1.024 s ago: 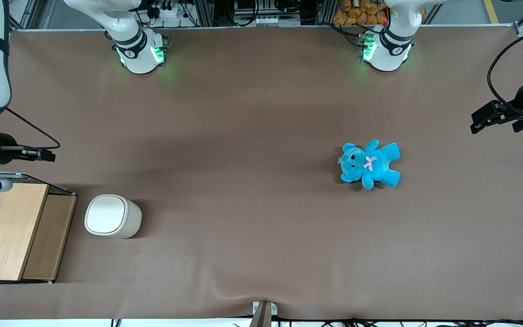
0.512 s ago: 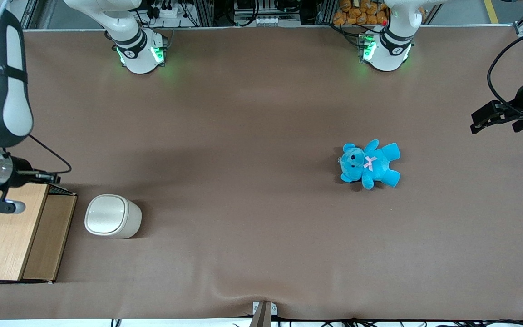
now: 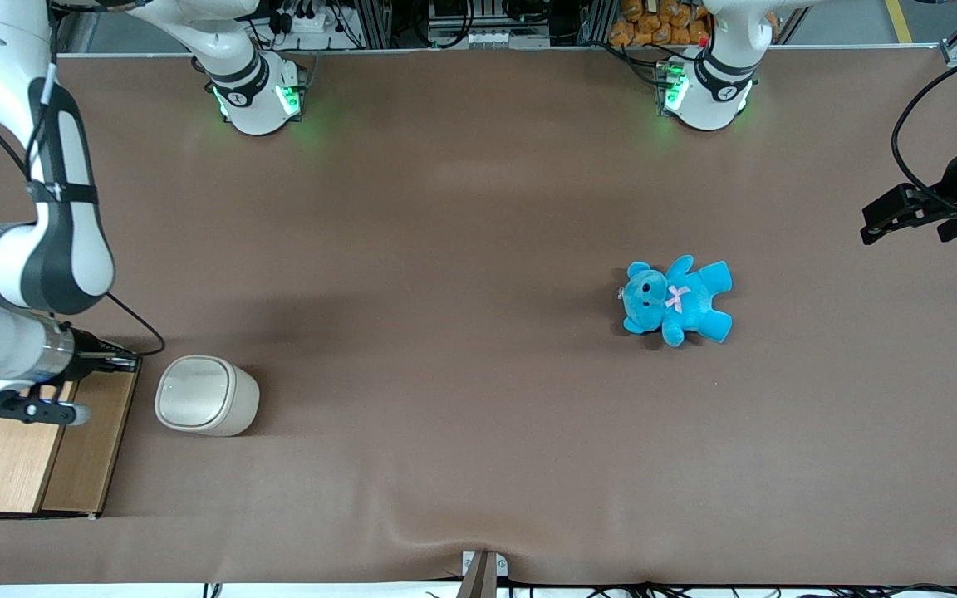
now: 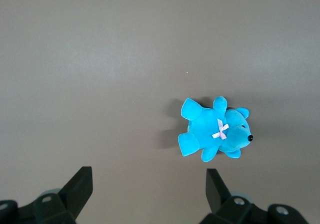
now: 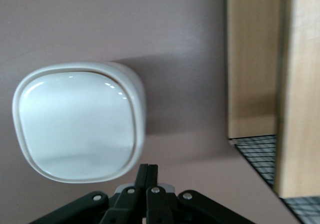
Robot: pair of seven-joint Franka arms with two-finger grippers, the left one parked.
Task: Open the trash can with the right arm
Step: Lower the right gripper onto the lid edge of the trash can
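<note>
The trash can [image 3: 206, 396] is a small cream-white rounded-square bin with a flat paler lid, shut, standing on the brown table beside the wooden-topped box. It also shows in the right wrist view [image 5: 80, 121], lid down. My right arm reaches in at the working arm's end of the table. Its gripper [image 3: 121, 362] hovers over the box's corner, a short way from the bin and above it. In the right wrist view the gripper [image 5: 148, 170] is shut and empty, its two black fingers pressed together beside the bin's rim.
A wooden-topped box with wire mesh [image 3: 38, 448] stands at the working arm's end, right beside the bin; it shows in the right wrist view too [image 5: 260, 83]. A blue plush bear [image 3: 676, 300] lies toward the parked arm's end, seen in the left wrist view [image 4: 215, 134].
My right arm has swung in over the table. The gripper has moved nearer to the front camera and toward the trash can. The bin and the bear have not moved.
</note>
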